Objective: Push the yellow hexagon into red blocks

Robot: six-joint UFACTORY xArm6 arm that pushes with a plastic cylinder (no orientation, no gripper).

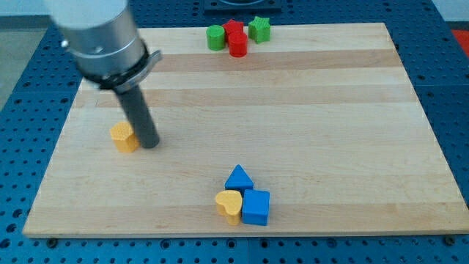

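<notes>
The yellow hexagon (123, 136) lies on the wooden board (293, 110) at the view's left. My tip (149, 144) rests just right of it, touching or almost touching its right side. Two red blocks sit at the view's top: one (233, 30) behind and a red cylinder (238, 45) in front of it. They are far up and to the right of the hexagon.
A green cylinder (215, 37) stands left of the red blocks and a green star (259, 29) right of them. Near the view's bottom a blue triangle (238, 178), a blue cube (256, 207) and a yellow heart (229, 205) cluster together.
</notes>
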